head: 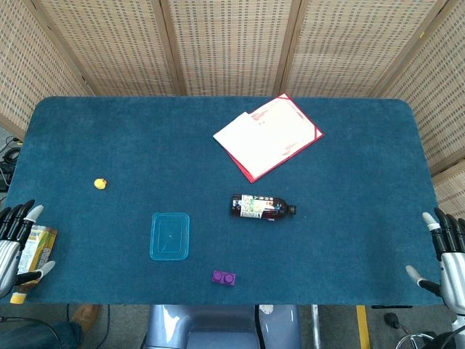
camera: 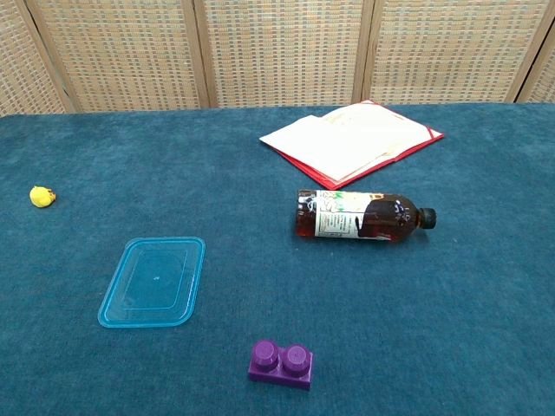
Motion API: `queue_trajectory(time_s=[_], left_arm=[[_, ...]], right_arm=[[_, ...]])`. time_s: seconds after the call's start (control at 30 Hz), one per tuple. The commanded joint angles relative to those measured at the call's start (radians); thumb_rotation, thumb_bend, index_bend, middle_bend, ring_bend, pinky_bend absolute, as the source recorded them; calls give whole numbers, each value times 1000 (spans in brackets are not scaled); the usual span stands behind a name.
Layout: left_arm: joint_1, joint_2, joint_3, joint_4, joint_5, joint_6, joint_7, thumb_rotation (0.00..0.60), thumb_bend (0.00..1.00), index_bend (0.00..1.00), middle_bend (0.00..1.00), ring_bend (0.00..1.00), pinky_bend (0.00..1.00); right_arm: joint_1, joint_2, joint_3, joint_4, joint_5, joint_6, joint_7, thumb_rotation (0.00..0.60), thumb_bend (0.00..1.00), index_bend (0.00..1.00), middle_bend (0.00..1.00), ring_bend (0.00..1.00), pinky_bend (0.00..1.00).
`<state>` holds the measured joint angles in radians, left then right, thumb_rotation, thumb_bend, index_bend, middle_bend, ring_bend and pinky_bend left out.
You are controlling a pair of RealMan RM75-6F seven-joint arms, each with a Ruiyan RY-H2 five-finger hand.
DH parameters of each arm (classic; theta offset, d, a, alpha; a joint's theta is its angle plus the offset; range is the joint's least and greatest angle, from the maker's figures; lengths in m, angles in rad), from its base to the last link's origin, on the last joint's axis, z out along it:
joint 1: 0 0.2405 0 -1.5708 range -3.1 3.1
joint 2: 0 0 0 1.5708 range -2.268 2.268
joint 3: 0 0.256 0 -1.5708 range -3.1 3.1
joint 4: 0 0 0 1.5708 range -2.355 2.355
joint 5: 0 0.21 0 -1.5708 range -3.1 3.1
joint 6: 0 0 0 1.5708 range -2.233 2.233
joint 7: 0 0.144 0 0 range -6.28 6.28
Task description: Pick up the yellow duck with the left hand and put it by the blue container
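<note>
The small yellow duck (head: 101,184) (camera: 42,197) sits on the blue table cloth at the left. A flat, clear blue container (head: 170,235) (camera: 154,281) lies nearer the front, right of the duck. My left hand (head: 16,243) hovers at the table's left front edge with fingers spread and nothing in it, well short of the duck. At the right front edge my right hand (head: 445,254) is likewise spread and empty. Neither hand shows in the chest view.
A dark bottle (head: 262,206) (camera: 362,215) lies on its side mid-table. A red folder with white papers (head: 268,135) (camera: 350,141) lies at the back. A purple brick (head: 223,277) (camera: 281,364) sits near the front edge. A yellow-green packet (head: 36,249) lies by the left hand.
</note>
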<state>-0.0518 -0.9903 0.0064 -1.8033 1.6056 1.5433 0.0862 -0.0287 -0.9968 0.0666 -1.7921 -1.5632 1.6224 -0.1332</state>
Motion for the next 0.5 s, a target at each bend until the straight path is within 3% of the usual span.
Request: queue_trajectory(time_s=[0.03,0.33,0.5], left_arm=[[1,0,0,0,1,1,1,600,135,0,0,0,0],[-19,-5,-7,7,-26,-42,3,600,137,0,0,0,0],[-98,-28,-66,63,-119,-156,-1,600,137,0,0,0,0]], right_arm=[[1,1,0,0,1,-2,1,600,0,66,0,0,0],[8,0,5,0,21,-19,2,600,0,72,0,0,0],[8,2,6,2,21,-17,5,600,0,77,0,0,0]])
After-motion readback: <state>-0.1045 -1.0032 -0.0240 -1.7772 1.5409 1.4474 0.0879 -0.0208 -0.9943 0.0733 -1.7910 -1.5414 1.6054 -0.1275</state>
